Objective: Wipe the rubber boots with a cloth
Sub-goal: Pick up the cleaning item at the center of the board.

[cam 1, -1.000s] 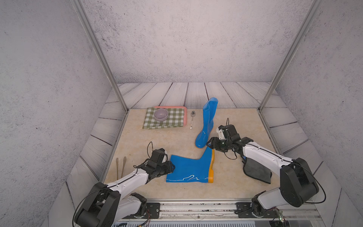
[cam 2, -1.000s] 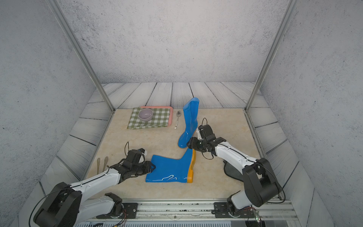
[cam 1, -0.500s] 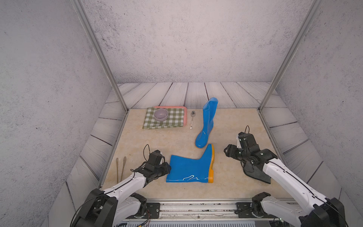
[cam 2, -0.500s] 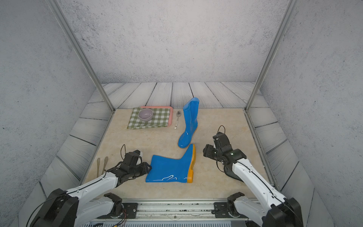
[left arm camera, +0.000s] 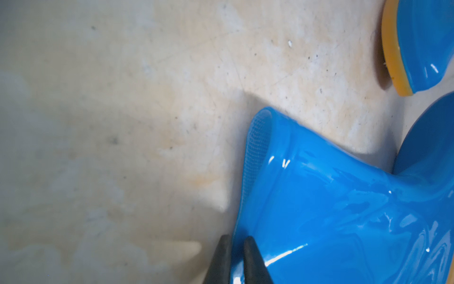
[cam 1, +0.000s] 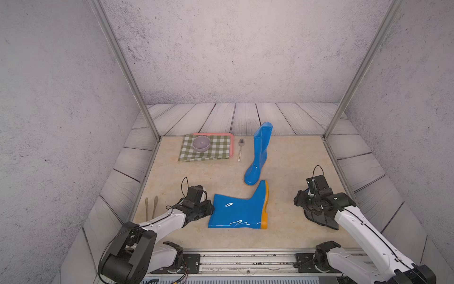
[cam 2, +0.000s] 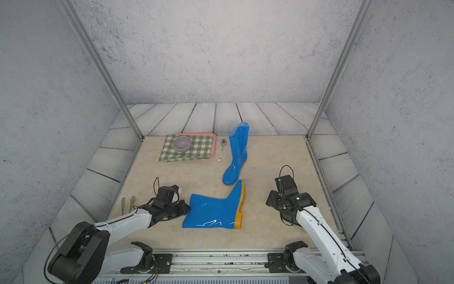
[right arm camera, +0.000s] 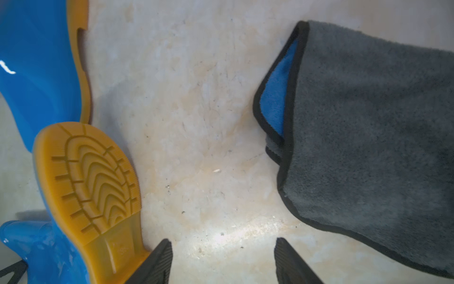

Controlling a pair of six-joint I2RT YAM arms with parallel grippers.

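Observation:
One rubber boot (cam 1: 260,152) (cam 2: 237,152) stands upright mid-table. The other rubber boot (cam 1: 235,211) (cam 2: 211,211) lies on its side in front of it, its yellow sole (right arm camera: 86,177) turned to the right. My left gripper (cam 1: 211,209) (cam 2: 188,209) (left arm camera: 237,248) is shut on the rim of the lying boot's shaft (left arm camera: 331,209). The dark grey cloth (right arm camera: 368,123) (cam 1: 319,220), blue on its reverse, lies flat at the front right, partly under my right arm. My right gripper (cam 1: 298,201) (cam 2: 270,201) (right arm camera: 222,248) is open over bare table between sole and cloth.
A green-and-white checked cloth (cam 1: 216,152) covers a pink tray (cam 1: 232,145) at the back left, with a lilac bowl (cam 1: 201,143) on it. A spoon (cam 1: 240,150) lies beside the tray. Two wooden utensils (cam 1: 151,209) rest by the left edge.
My right arm has drawn back from the boots to the front right, near the cloth, its jaws open. My left gripper has closed on the lying boot's rim.

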